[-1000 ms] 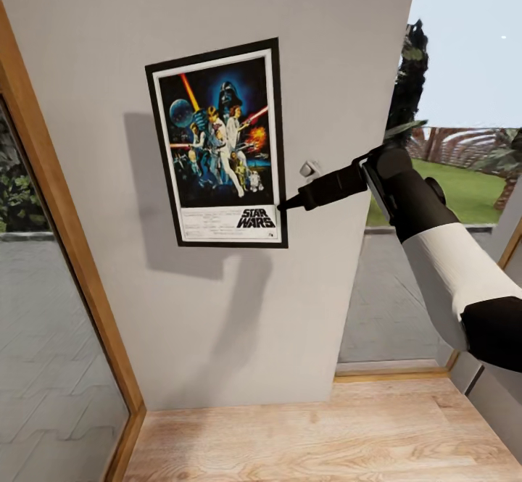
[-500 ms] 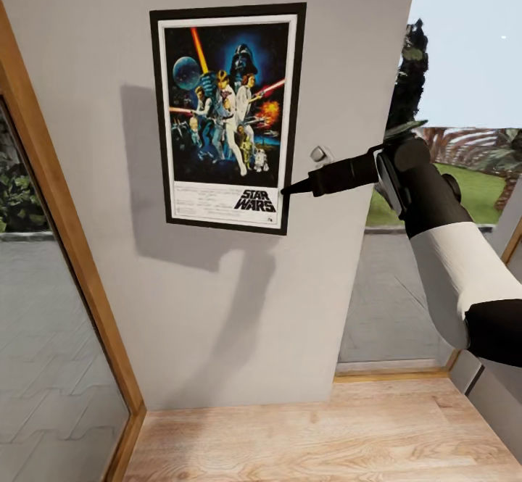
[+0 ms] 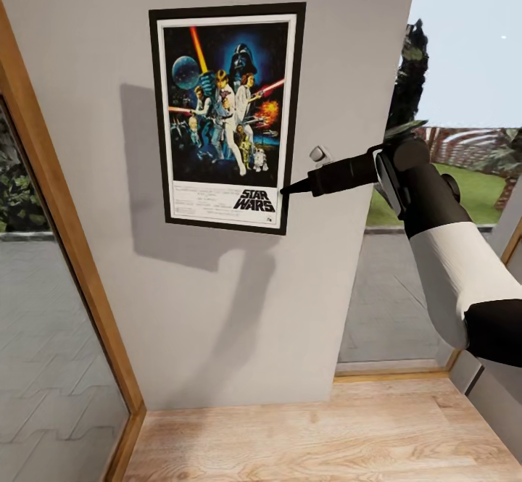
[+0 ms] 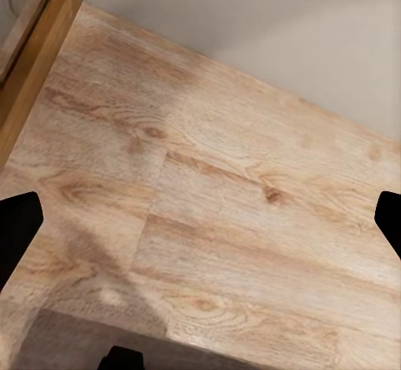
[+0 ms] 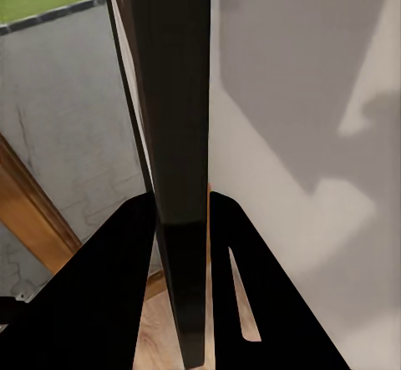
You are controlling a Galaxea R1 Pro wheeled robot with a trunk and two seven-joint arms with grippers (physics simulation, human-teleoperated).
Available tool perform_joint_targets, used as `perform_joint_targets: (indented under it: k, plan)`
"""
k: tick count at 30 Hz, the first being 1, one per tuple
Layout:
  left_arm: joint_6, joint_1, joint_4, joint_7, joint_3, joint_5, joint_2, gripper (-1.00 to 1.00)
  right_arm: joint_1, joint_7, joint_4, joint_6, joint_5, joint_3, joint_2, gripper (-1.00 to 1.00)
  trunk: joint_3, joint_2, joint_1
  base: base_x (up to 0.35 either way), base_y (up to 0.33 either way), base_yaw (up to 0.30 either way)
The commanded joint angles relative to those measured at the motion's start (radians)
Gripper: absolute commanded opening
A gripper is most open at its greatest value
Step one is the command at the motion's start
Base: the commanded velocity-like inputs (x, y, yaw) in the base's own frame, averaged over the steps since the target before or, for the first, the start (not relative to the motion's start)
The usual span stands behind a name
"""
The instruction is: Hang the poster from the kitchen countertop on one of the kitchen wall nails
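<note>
The Star Wars poster stands upright and a little way off the pale grey wall, casting a shadow to its lower left. My right gripper is shut on the poster's lower right frame edge. The right wrist view looks along that dark frame edge, pinched between the two black fingers. Any wall nail is hidden behind the poster or too small to make out. The kitchen countertop is out of view. My left gripper hangs open over the wooden floor with nothing between its fingers.
A wooden-framed window runs down the left side of the wall. Another glazed opening at the right looks onto a garden. Light wooden floor lies below the wall, and my right forearm reaches across at the right.
Since one second ago my right gripper has lifted the poster higher up the wall and turned it from tilted to upright. Over the last half second nothing has moved.
</note>
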Motion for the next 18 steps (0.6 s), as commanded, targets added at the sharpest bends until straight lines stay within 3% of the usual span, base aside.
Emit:
perform_joint_targets:
  k: [1, 18]
  plan:
    - [-0.002, -0.001, 0.002, -0.005, 0.005, -0.001, 0.0, 1.0, -0.001, 0.01, -0.001, 0.008, 0.01, 0.0, 0.0, -1.0, -0.001, -0.001, 0.0, 0.0, 0.0, 0.0]
    - [-0.002, -0.001, 0.002, -0.005, 0.005, -0.001, 0.0, 1.0, -0.001, 0.013, -0.024, 0.008, 0.012, 0.004, 0.004, -1.0, -0.001, -0.001, 0.0, 0.0, 0.0, 0.0]
